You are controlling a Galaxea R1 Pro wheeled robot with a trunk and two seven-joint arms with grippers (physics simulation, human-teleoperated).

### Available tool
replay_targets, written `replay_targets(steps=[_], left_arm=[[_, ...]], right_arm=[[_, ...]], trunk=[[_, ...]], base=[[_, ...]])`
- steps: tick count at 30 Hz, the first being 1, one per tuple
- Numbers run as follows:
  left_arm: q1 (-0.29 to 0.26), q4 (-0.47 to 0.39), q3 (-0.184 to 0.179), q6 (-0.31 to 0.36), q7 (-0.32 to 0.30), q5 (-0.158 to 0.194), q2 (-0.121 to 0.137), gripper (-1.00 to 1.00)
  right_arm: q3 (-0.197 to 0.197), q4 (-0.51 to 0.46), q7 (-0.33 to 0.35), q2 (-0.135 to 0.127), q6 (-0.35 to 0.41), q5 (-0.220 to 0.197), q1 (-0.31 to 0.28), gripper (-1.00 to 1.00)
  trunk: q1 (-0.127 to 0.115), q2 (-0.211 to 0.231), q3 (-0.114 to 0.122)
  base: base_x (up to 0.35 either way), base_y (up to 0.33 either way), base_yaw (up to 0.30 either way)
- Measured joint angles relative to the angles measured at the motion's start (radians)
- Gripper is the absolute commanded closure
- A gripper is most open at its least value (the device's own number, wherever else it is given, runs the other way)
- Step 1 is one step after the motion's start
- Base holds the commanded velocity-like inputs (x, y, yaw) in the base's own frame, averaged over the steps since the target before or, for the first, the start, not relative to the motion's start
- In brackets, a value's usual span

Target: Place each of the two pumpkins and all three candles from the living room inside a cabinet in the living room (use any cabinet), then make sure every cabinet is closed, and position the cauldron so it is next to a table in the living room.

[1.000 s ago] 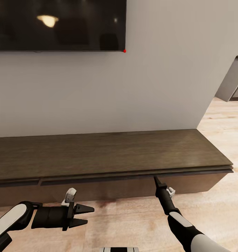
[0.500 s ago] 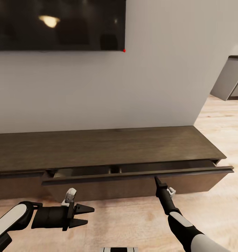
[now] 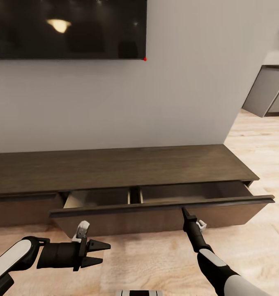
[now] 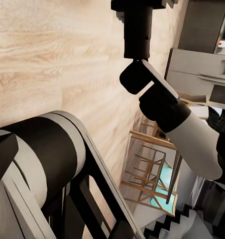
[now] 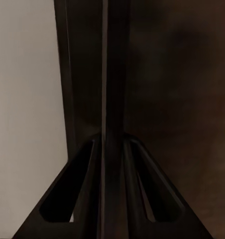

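The long dark brown cabinet (image 3: 114, 168) runs along the wall under the TV. Its right drawer front (image 3: 155, 218) stands pulled out, showing a pale beige interior (image 3: 94, 198) split by a divider; what I can see of the inside holds nothing. My right gripper (image 3: 183, 210) is shut on the top edge of the drawer front, and in the right wrist view its fingers (image 5: 77, 199) clamp the dark edge (image 5: 112, 74). My left gripper (image 3: 103, 253) hovers open and empty over the floor, below the drawer's left end. The pumpkins, candles and cauldron are out of view.
A black TV (image 3: 65, 28) hangs on the white wall above the cabinet. Grey kitchen units (image 3: 266, 90) stand past the wall's corner at the far right. Light wooden floor (image 3: 155, 255) lies in front of the cabinet. The left wrist view shows my right forearm (image 4: 162, 99) and wooden stools (image 4: 147, 164).
The drawer has slid out from nearly closed to well open, with my right gripper still clamped on it. The view has drawn back from the cabinet. The left arm holds its pose.
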Motion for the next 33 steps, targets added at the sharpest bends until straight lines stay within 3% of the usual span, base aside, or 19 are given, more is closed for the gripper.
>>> replay_targets(steps=[33], left_arm=[[0.000,0.000,-0.001,0.000,0.000,0.000,0.000,-1.00]], right_arm=[[-0.009,0.003,0.001,0.000,0.000,-0.005,0.000,1.00]], trunk=[[0.000,0.000,0.000]], base=[[-0.105,0.000,0.000]])
